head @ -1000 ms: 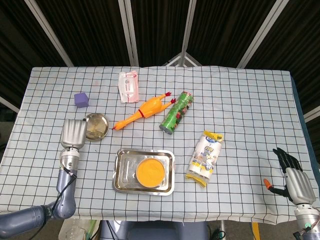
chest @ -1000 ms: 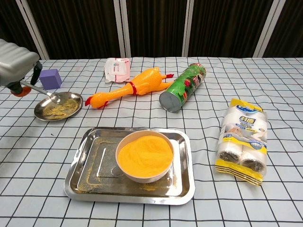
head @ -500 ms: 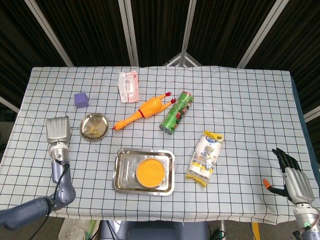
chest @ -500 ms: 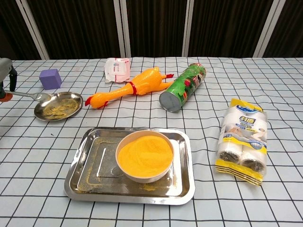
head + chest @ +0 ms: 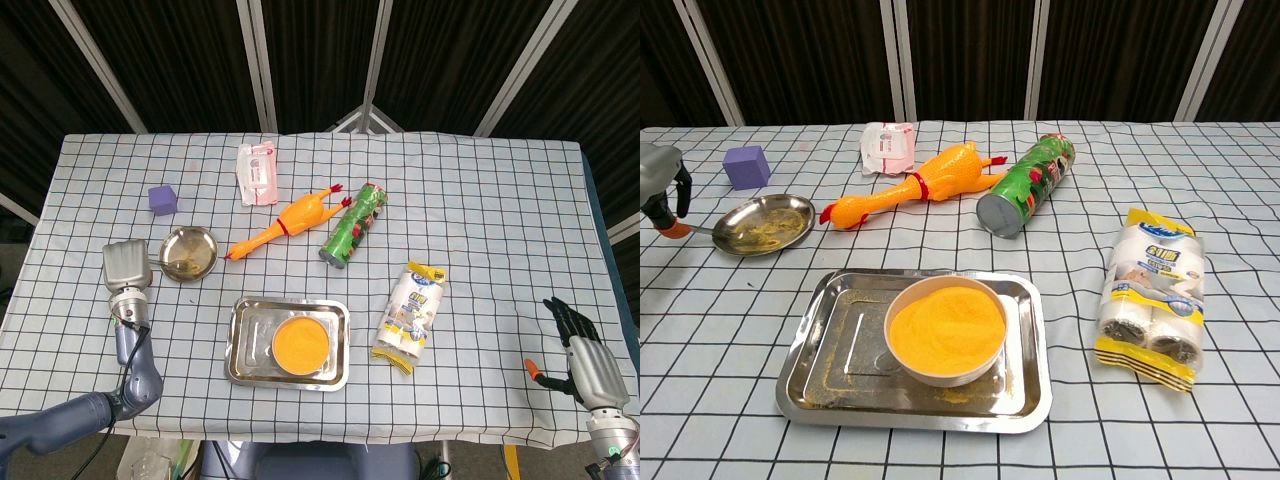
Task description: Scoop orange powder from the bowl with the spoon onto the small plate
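Note:
A white bowl (image 5: 301,343) (image 5: 946,328) full of orange powder stands in a steel tray (image 5: 248,345) (image 5: 820,350) near the table's front. The small steel plate (image 5: 188,253) (image 5: 762,223), dusted with orange powder, lies to the tray's far left. My left hand (image 5: 125,268) (image 5: 660,185) is just left of the plate and holds the spoon (image 5: 698,230) by its handle, the spoon's bowl inside the plate's left part. I cannot tell whether the spoon carries powder. My right hand (image 5: 585,360) is off the table's front right corner, fingers apart, holding nothing.
Behind the tray lie a yellow rubber chicken (image 5: 285,222) (image 5: 915,185), a green can on its side (image 5: 353,224) (image 5: 1025,185) and a white packet (image 5: 256,172) (image 5: 887,146). A purple cube (image 5: 162,199) (image 5: 746,166) sits behind the plate. A tissue pack (image 5: 411,315) (image 5: 1152,295) lies right of the tray.
My left hand has drawn left, away from over the plate's left side, with the spoon's bowl inside the plate. The right hand has hardly moved.

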`<state>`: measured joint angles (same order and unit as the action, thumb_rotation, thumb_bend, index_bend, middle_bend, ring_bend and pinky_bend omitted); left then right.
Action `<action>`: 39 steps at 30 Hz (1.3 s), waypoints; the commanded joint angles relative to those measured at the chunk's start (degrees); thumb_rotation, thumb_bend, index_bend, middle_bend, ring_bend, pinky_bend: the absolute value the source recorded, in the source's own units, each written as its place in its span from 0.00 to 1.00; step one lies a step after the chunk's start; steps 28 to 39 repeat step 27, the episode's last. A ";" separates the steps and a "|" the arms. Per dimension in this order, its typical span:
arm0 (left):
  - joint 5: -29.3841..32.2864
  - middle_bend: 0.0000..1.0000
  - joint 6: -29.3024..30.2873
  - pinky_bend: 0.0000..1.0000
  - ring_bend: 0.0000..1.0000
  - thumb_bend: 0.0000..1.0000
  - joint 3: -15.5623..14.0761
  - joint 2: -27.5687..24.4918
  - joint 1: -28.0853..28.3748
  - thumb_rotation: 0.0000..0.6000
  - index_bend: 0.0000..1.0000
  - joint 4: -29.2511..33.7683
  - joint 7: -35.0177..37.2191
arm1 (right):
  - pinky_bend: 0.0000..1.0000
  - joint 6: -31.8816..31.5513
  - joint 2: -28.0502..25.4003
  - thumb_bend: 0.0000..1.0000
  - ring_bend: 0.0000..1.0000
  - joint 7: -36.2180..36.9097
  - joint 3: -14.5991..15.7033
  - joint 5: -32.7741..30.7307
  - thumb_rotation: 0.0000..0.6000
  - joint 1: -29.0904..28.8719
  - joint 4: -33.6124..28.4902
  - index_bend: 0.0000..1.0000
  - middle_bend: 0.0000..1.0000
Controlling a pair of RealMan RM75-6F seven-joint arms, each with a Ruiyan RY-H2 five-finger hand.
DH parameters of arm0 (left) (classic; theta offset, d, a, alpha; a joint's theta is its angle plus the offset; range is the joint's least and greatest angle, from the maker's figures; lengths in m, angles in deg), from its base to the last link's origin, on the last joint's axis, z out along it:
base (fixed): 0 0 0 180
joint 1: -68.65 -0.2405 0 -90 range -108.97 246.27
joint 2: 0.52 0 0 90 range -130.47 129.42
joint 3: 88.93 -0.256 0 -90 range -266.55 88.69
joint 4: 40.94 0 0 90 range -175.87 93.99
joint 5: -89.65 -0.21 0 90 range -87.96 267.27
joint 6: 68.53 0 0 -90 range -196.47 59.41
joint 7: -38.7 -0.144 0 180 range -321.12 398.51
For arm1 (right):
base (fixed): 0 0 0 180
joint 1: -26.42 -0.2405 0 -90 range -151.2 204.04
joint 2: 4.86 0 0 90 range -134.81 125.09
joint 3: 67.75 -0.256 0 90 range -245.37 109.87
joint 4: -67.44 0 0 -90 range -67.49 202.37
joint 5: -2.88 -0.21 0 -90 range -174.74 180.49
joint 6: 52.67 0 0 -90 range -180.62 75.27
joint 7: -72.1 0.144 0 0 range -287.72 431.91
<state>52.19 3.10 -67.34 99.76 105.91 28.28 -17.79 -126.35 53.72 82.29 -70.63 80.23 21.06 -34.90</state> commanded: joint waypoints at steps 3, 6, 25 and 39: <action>-1.39 0.92 0.73 0.99 0.95 0.31 -0.80 -0.29 0.07 1.00 0.42 0.53 1.30 | 0.00 0.03 -0.05 0.36 0.00 0.13 -0.03 -0.05 1.00 0.00 0.04 0.00 0.00; -2.82 0.92 1.45 0.99 0.94 0.30 -0.90 -1.71 -0.56 1.00 0.39 3.00 3.65 | 0.00 0.01 -0.15 0.36 0.00 0.31 0.01 0.04 1.00 0.05 0.02 0.00 0.00; -45.96 0.00 19.01 0.06 0.01 0.05 -27.02 -28.89 -23.07 1.00 0.00 30.82 32.24 | 0.00 -3.52 1.21 0.36 0.00 -3.82 0.72 5.26 1.00 0.30 3.26 0.00 0.00; -48.90 0.00 20.44 0.02 0.00 0.05 -29.20 -30.46 -24.82 1.00 0.00 30.33 33.40 | 0.00 -4.92 1.83 0.36 0.00 -5.81 0.69 6.45 1.00 0.44 4.50 0.00 0.00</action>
